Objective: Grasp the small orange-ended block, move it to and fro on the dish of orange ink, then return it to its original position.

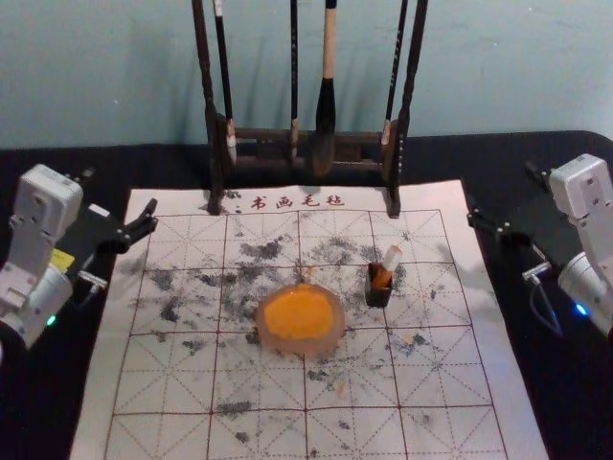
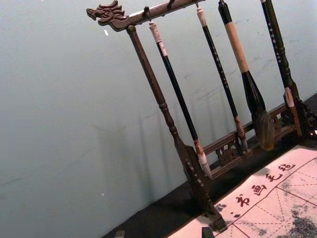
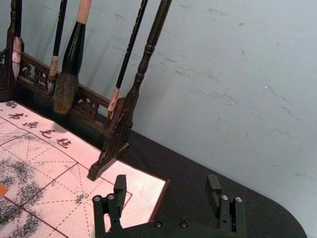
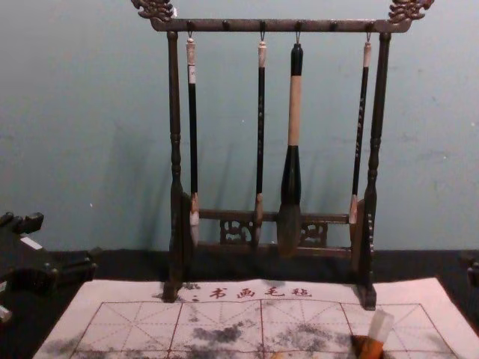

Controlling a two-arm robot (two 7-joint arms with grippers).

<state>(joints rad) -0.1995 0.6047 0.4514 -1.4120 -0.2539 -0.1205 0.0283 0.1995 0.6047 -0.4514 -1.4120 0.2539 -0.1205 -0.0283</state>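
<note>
You're likely pre-grasp: left gripper (image 2: 163, 232) and right gripper (image 3: 166, 183) spread by side edges of mat (image 1: 508, 422); send right to pinch block (image 1: 391, 261).

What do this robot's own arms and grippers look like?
The left arm and right arm have whitish-grey housings. The left carries a yellow label and green light, the right a blue light. The left gripper and right gripper are black and angular; the right shows round, silvery screws.
</note>
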